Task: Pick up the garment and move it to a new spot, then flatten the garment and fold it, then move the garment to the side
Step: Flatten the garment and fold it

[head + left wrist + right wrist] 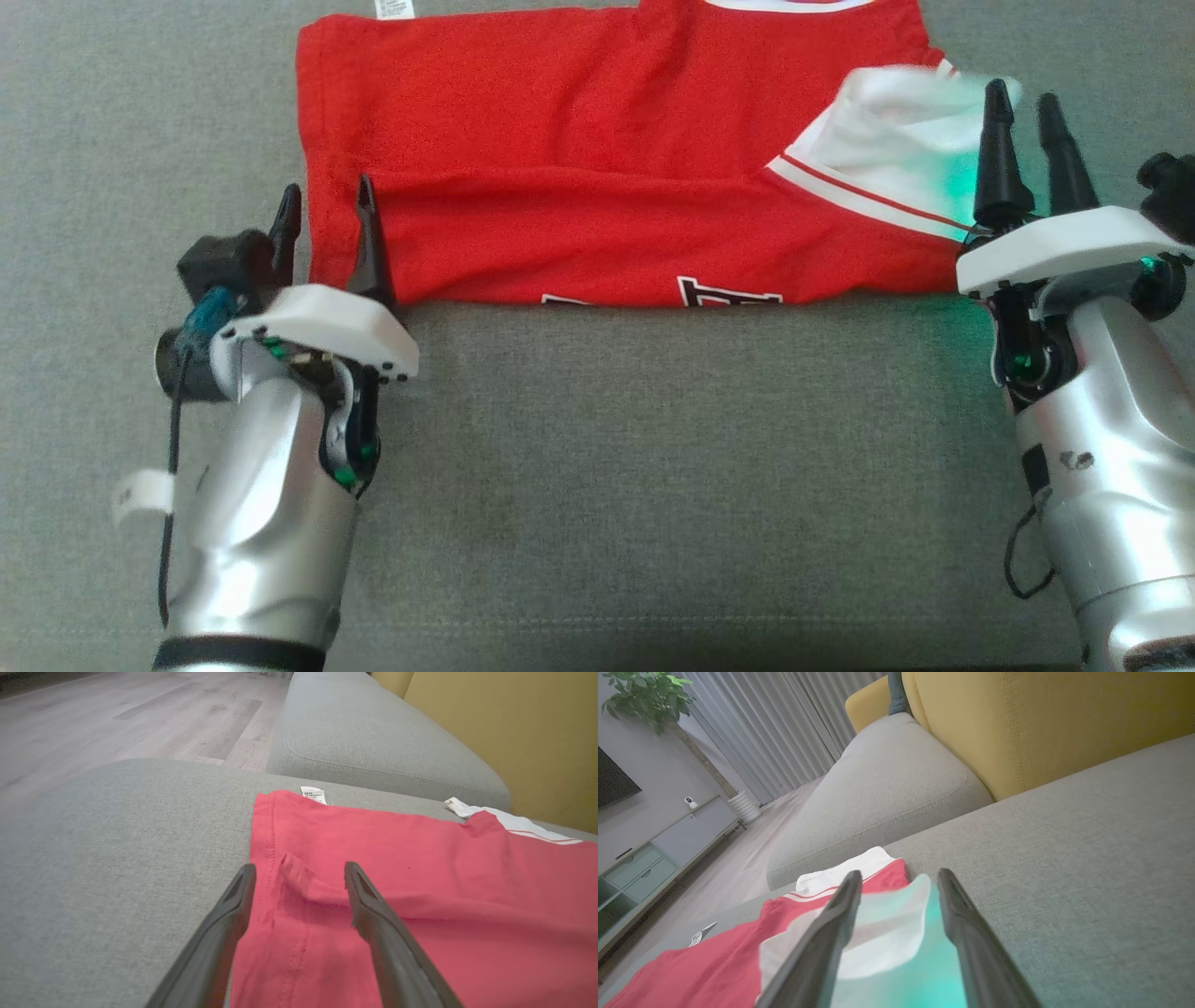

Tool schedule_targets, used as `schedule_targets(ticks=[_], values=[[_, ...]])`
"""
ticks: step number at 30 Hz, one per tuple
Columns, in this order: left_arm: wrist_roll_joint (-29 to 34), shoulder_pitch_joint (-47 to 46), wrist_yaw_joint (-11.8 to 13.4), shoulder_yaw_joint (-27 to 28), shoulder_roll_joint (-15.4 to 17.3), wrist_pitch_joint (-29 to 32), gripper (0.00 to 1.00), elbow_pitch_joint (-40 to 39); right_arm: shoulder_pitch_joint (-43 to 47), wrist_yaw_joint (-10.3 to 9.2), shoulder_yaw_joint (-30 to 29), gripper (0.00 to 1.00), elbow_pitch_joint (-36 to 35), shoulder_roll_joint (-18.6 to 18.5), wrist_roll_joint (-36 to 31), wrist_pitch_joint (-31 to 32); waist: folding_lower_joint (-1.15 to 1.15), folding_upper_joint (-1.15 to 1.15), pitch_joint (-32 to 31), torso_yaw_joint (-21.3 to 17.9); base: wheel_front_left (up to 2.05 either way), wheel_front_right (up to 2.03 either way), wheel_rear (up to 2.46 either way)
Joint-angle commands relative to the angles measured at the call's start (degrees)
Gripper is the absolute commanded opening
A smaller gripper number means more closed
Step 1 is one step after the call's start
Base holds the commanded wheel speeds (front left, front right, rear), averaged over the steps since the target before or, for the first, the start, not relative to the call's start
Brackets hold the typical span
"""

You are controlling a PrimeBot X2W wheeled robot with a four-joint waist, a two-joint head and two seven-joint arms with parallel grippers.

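A red garment (597,177) with white sleeve trim lies folded across the grey sofa seat (597,485). My left gripper (325,224) is open at the garment's left hem, one finger off the cloth and the other over it. In the left wrist view the red hem (289,877) has a small raised wrinkle between the fingers of the left gripper (299,872). My right gripper (1027,131) is open at the garment's right end, over the white sleeve (896,112). That sleeve (887,938), tinted green by the gripper's light, lies between the fingers of the right gripper (900,877).
A white care label (394,9) sticks out at the garment's far left corner. Beyond the seat are another grey cushion (878,802), a yellow backrest (1041,723) and wooden floor (117,714). A TV cabinet (649,858) and a plant (644,695) stand further off.
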Motion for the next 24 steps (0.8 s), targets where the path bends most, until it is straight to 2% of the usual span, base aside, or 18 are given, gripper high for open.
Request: schedule_targets(ticks=[1,5,10,13,20,21,22,23,24], values=[[-1.3,1.3,0.8,1.6,1.2,-0.7,1.00,-3.5,-0.5,0.36,1.0,1.00,-1.7,0.2,-0.3,-1.7,0.00,0.00,0.0,-0.4,0.00,0.00,0.00],[-4.0,6.1,1.2,1.6,1.2,-0.7,1.00,-6.7,2.6,0.36,0.3,1.00,-3.0,0.7,-0.2,-2.8,0.00,0.00,-0.6,-1.0,0.00,0.00,0.00],[-5.0,9.2,2.4,1.0,1.2,-0.7,1.00,-6.7,6.9,0.36,-0.7,1.00,-4.1,0.8,-0.8,-3.0,0.00,0.00,-1.2,-1.3,0.00,0.00,0.00],[-4.8,9.6,3.6,1.5,1.2,-0.7,1.00,-5.3,9.4,0.36,-1.5,1.00,-4.6,0.9,-2.1,-3.0,0.00,0.00,-1.4,-1.7,0.00,0.00,0.00],[-7.2,8.5,2.3,-0.5,1.2,-0.7,1.00,2.4,11.6,0.36,-1.2,1.00,-2.2,1.4,-6.4,-3.1,0.00,0.00,-2.0,-2.5,0.00,0.00,0.00],[-7.5,8.2,2.2,-0.8,1.2,-0.7,0.79,3.1,11.5,0.36,-1.0,1.00,-1.8,1.5,-6.9,-3.1,0.00,0.00,-2.0,-2.6,0.00,0.00,0.00],[-7.9,8.0,2.1,-1.0,1.2,-0.7,0.29,3.7,11.4,0.36,-0.9,1.00,-1.4,1.8,-7.3,-3.1,0.00,0.00,-2.0,-2.6,0.00,0.00,0.00],[-8.1,7.8,1.9,-1.4,1.2,-0.7,0.00,4.3,11.2,0.36,-0.6,1.00,-0.9,1.9,-7.7,-3.0,0.00,0.00,-2.0,-2.5,0.00,0.00,0.00],[-8.4,7.6,1.6,-1.8,1.2,-0.7,0.00,5.0,11.0,0.36,-0.2,1.00,-0.4,2.0,-8.3,-2.9,0.00,0.00,-2.0,-2.5,0.00,0.00,0.00]])
